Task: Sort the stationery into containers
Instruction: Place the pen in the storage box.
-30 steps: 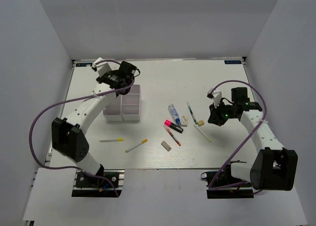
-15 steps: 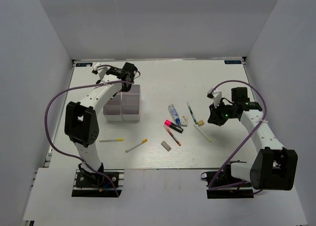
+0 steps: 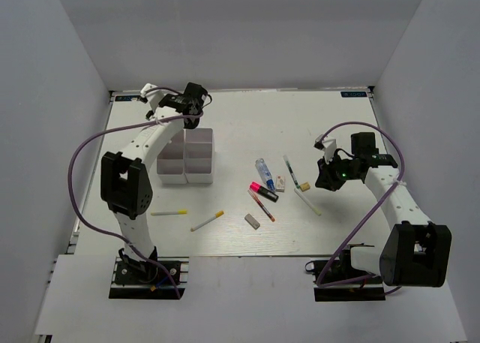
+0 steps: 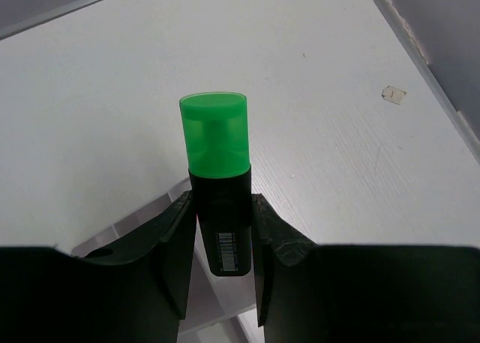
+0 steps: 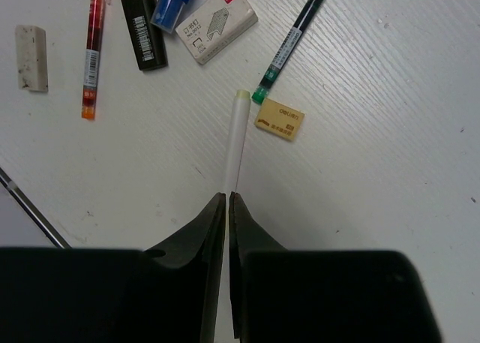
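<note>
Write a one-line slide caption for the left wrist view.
Left gripper clamped on a black highlighter with a green cap, white table beyond.

The top camera looks down on the whole bench (image 3: 337, 133) from behind; both wrist cameras see close patches of it.

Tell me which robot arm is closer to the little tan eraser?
Right. The right fingers hover just beside the small tan rectangular eraser, over a thin white pen. The left fingers are far across the table, holding a green-capped black highlighter.
</note>
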Action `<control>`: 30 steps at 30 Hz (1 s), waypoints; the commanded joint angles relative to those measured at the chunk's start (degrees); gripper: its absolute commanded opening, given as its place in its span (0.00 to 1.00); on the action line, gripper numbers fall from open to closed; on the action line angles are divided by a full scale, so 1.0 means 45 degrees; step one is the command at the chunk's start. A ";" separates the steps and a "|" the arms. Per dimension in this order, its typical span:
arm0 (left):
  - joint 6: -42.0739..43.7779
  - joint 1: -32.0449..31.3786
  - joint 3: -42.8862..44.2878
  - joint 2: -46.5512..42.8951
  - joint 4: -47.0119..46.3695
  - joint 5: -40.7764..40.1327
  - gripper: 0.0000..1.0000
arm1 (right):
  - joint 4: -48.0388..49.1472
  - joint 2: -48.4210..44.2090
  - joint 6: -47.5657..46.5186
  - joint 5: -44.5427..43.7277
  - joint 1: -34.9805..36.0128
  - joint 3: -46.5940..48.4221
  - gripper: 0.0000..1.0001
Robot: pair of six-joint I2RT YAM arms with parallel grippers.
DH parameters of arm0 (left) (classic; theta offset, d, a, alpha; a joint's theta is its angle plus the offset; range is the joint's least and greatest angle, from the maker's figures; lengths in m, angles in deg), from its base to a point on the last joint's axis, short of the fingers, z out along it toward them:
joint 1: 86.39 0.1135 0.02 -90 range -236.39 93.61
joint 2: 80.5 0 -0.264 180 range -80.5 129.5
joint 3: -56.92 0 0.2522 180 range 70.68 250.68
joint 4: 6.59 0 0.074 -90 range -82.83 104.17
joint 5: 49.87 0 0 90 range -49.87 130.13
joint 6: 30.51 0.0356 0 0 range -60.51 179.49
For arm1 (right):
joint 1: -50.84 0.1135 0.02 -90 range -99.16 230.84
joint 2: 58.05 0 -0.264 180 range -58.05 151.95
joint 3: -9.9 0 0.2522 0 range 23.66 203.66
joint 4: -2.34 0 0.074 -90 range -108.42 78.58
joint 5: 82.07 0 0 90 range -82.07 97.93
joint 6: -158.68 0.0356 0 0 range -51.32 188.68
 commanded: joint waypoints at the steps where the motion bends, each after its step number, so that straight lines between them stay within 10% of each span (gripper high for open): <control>1: 0.0143 0.0182 0.0415 0.0400 -0.0459 -0.0429 0.02 | 0.0087 0.0036 -0.0123 0.0266 -0.0016 0.0056 0.12; 7: 0.0143 0.0182 0.0104 0.0558 -0.0460 -0.0194 0.05 | 0.0126 0.0075 -0.0104 0.0187 0.0003 0.0075 0.12; 12: 0.0143 0.0182 -0.0384 0.0325 -0.0908 0.0039 0.48 | 0.0107 0.0193 -0.0104 0.0285 -0.0016 0.0095 0.18; 24: 0.1254 -0.0072 -0.1128 -0.1433 -0.2099 0.0606 0.71 | -0.0655 0.0837 -0.1040 0.1241 0.0101 0.0836 0.63; 30: 0.8431 -0.0072 -0.3282 -0.4650 -0.5588 0.6686 0.80 | 0.0084 0.1069 -0.1452 0.1985 0.1290 0.1422 0.72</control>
